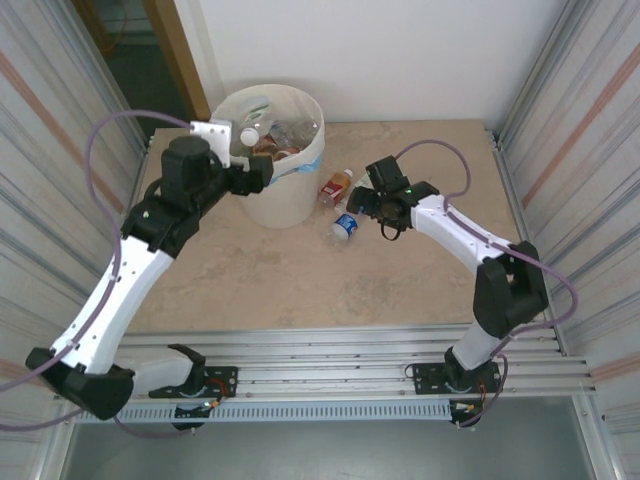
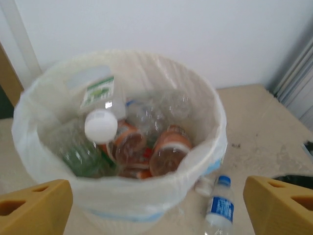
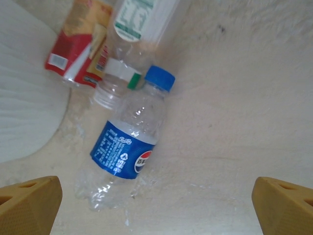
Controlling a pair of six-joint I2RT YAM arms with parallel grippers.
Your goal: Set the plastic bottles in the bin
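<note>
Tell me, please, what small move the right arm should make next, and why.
Probably lower the right hand straight down onto the blue-labelled bottle and close on it. The hand is open and hovers above that bottle, which lies on the table beside the bin, not yet inside it.

This is a robot test cell in a lab. A left arm [image 1: 130, 270] and a right arm [image 1: 465, 235] are bolted to aluminium rails [image 1: 330, 350] at 6 o'clock, and purple cables [image 1: 140, 113] loop off them. Ribbed metal panels [image 1: 50, 130] close in the beige table [image 1: 300, 285] at 3 and 9 o'clock. A plain white wall [image 1: 380, 60] stands at 12. A bagged bin [image 1: 290, 200] sits on the tabletop at 11 o'clock, with a wooden door frame [image 1: 172, 50] beyond it.
</note>
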